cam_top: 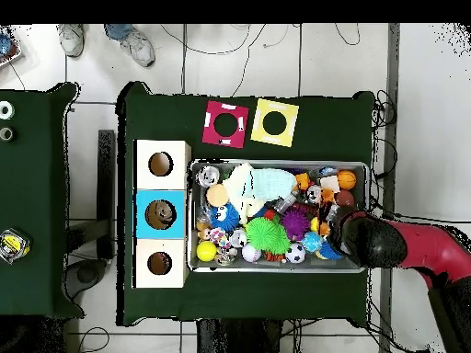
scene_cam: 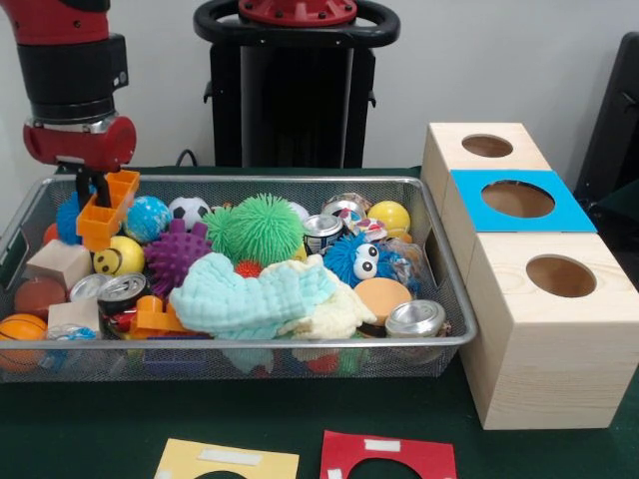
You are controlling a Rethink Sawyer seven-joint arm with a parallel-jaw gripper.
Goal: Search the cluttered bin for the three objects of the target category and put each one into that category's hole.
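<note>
Gripper [scene_cam: 88,198] clenched on an orange block [scene_cam: 108,208], lifted at the bin's [scene_cam: 250,347] end farthest from the three wooden boxes [scene_cam: 544,329]. Bin sits on the green worktop [scene_cam: 90,424], packed with toys, cans, cloths.

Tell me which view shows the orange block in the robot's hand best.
The front view: the orange block is in clear view at the bin's end, gripped by the hand, its open-topped shape plain. The overhead view shows only broken bits of it beside the arm's wrist, so the grasp cannot be checked there.
</note>
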